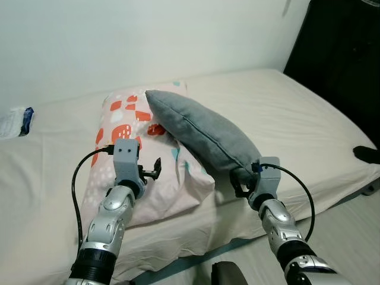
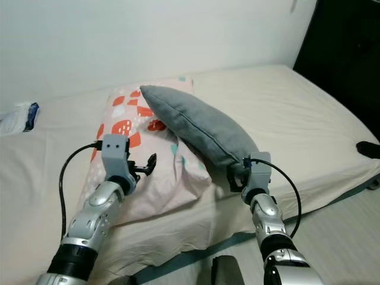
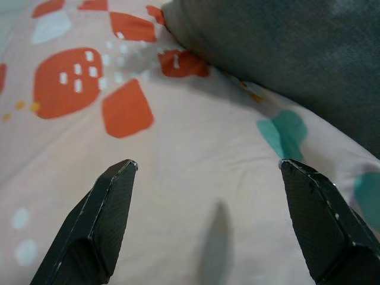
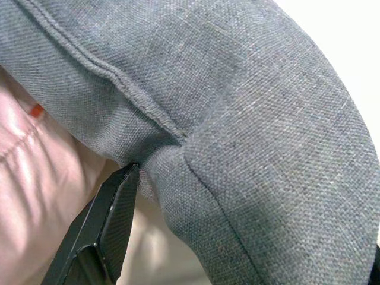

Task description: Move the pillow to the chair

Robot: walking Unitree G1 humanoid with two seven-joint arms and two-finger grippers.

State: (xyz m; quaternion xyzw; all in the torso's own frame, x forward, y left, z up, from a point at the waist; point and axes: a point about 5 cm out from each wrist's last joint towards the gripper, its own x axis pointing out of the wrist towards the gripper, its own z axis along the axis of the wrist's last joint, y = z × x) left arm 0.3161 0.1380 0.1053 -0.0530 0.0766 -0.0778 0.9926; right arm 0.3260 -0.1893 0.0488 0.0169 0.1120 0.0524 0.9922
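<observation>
A cream-sheeted bed (image 1: 309, 119) runs across the frame below a plain white wall (image 1: 148, 41). Dark furniture (image 1: 338, 53) stands upper right; pale floor (image 1: 350, 237) lower right.

Right tool (image 1: 242, 180) fingertips hidden behind grey pillow (image 1: 202, 133); white packet (image 1: 15, 122) cut by frame edge.

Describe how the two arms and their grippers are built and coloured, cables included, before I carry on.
Both arms are jointed silver metal with black bands near the lower segments. Each wrist carries a boxy grey housing. The left gripper and right gripper have long black fingers with a finely textured surface, tapering to wedge tips. A black cable loops from each housing back along its arm.
</observation>
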